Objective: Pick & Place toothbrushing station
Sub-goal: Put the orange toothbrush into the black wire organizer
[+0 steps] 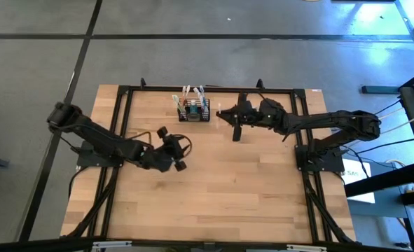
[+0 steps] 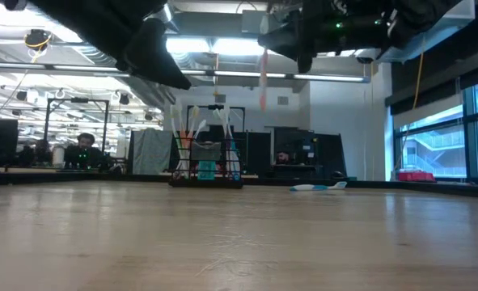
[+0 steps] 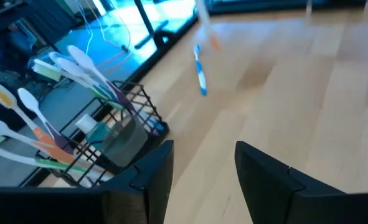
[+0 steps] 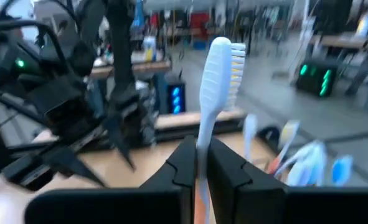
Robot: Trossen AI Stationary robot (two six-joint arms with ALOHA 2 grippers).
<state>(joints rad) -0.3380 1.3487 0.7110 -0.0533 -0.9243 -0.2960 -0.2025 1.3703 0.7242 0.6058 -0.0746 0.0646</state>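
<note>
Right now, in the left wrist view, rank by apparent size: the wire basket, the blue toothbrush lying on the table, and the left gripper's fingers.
1. Left gripper's fingers, though nearness to the camera inflates them.
2. Wire basket.
3. Blue toothbrush, farthest away, smallest.

My right gripper [image 4: 197, 163] was dark, pinching a white toothbrush [image 4: 216, 81] (yellowish bristles). The toothbrushing station [image 1: 193, 111] was black wire mesh; the table [image 1: 214, 189] showed pale wood grain.
</note>
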